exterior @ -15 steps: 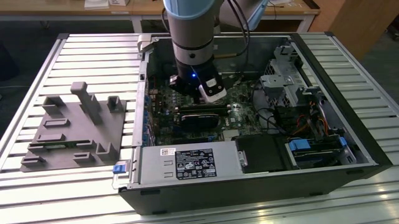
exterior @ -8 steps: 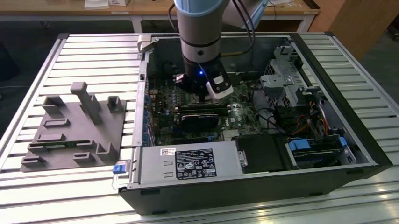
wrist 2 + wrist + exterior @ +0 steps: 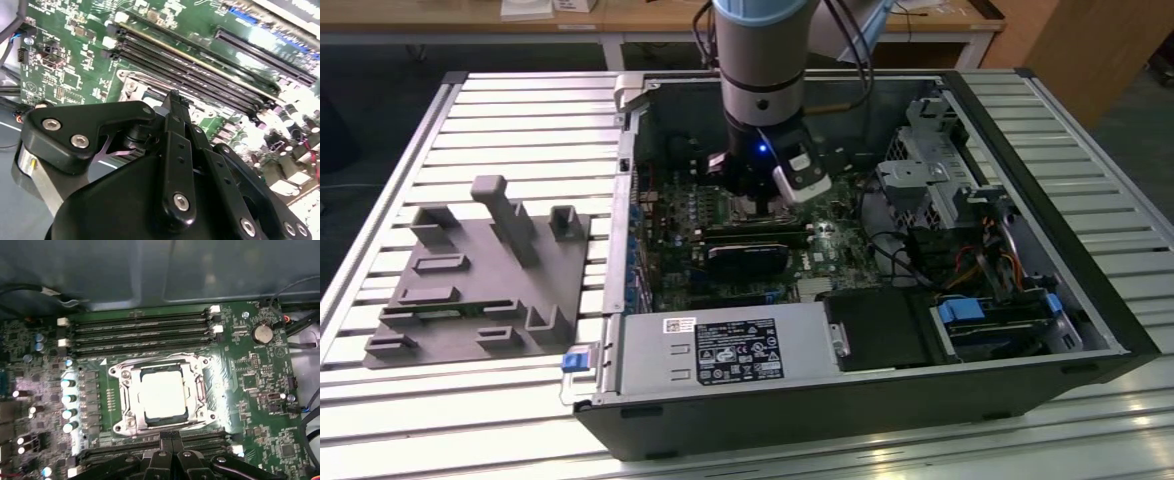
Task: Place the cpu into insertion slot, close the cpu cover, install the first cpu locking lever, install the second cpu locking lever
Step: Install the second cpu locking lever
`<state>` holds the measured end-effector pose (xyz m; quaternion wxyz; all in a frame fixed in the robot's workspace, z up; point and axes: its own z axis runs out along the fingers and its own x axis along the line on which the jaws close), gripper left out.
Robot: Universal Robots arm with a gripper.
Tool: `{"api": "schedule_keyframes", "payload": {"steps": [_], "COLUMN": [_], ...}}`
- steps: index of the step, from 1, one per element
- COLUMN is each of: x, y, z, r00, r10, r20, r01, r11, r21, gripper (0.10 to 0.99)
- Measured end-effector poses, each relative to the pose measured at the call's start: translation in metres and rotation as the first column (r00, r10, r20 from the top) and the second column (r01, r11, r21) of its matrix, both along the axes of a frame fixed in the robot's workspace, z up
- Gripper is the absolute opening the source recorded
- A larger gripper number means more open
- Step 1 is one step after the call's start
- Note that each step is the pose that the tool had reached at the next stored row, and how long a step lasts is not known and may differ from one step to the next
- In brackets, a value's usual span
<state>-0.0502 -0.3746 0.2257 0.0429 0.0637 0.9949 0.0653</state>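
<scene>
Cpu (image 3: 162,396) lies flat in the insertion slot (image 3: 131,416) on the green motherboard (image 3: 260,405), its pale top showing through the window of the cpu cover (image 3: 126,390), which lies down around it. Largest in the exterior view is the slatted counter (image 3: 507,120), carrying an open computer case (image 3: 1067,300) and, toward that view's left, a grey fixture block (image 3: 480,290). The arm (image 3: 763,60) reaches down into the case over the board, with a power supply (image 3: 720,352) and drive cage (image 3: 927,185) close around it. In the first wrist view, long black memory slots (image 3: 140,332) run beside the socket, and a coin battery (image 3: 260,332) sits further off. The tool (image 3: 170,437) hovers just beside the socket frame, its fingers (image 3: 176,107) pressed together with nothing between them. In the second wrist view the tool's black body hides most of the socket.
</scene>
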Motion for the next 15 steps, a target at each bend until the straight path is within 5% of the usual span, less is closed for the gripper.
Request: {"api": "schedule_keyframes", "payload": {"steps": [6, 15], "x": [0.0032, 0.0041], "y": [0.0164, 0.0296], "z": [-0.0026, -0.0065], "r00": [1.0, 1.0], "r10": [0.0, 0.0], "r20": [-0.0009, -0.003], "r01": [0.0, 0.0], "r11": [0.9999, 0.9997], "r21": [-0.014, -0.024], "gripper": [0.106, 0.106]}}
